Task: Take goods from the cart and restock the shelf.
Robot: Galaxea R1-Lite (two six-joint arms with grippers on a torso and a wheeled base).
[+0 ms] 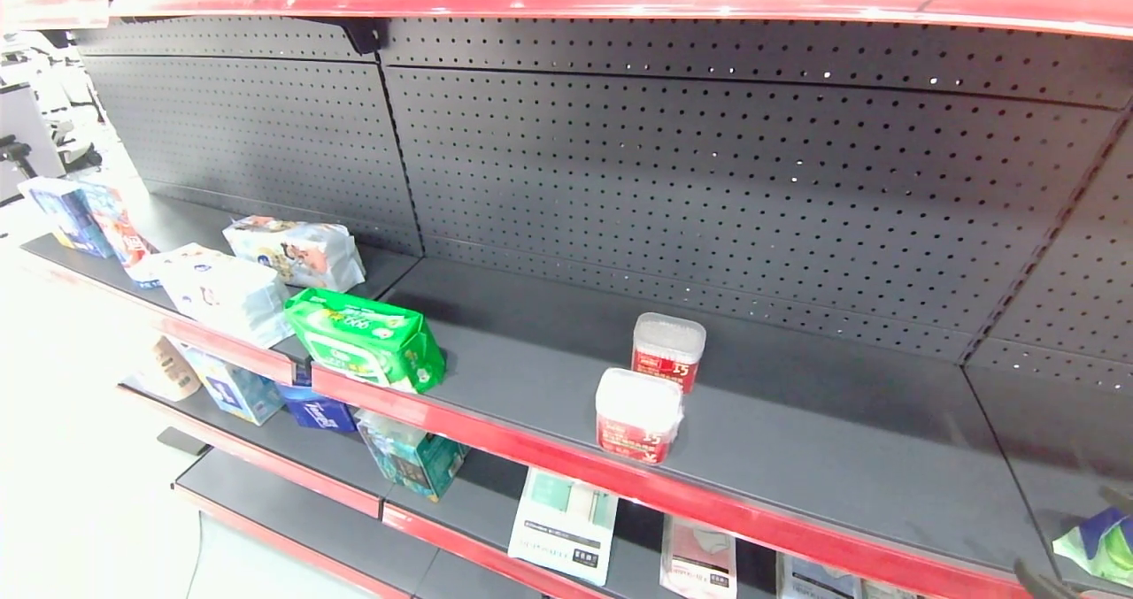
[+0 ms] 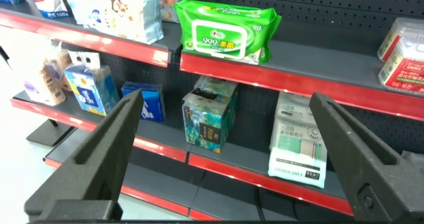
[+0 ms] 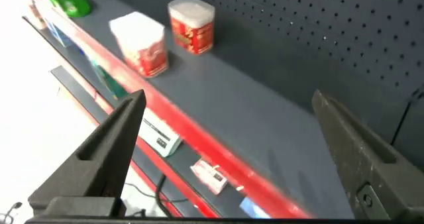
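Both of the robot's tools hang in front of the store shelf with nothing in them. The left tool has its two dark fingers spread wide apart, and so does the right tool; neither carries goods.

Past the right tool stands the black metal shelf with a red front edge. On it are two red-and-white plastic tubs with clear lids, the nearer tub close to the front lip and the farther tub just beside it at about one o'clock. At nine o'clock from the tubs, well apart from them, a green soft pack of wet wipes lies by the front edge. Beyond it toward ten o'clock are white soft tissue packs.

The restocking looks only partly done. A handful of items are placed, room for more stock runs from the tubs toward three o'clock, and a further trip to the cart seems due.

One level down, beyond the left tool, sit a teal patterned carton and a white-and-green flat pack. At the four o'clock corner of the head view a green-and-blue packet peeks in; what it rests on cannot be told. The tubs near the lip are what an incoming arm could knock.
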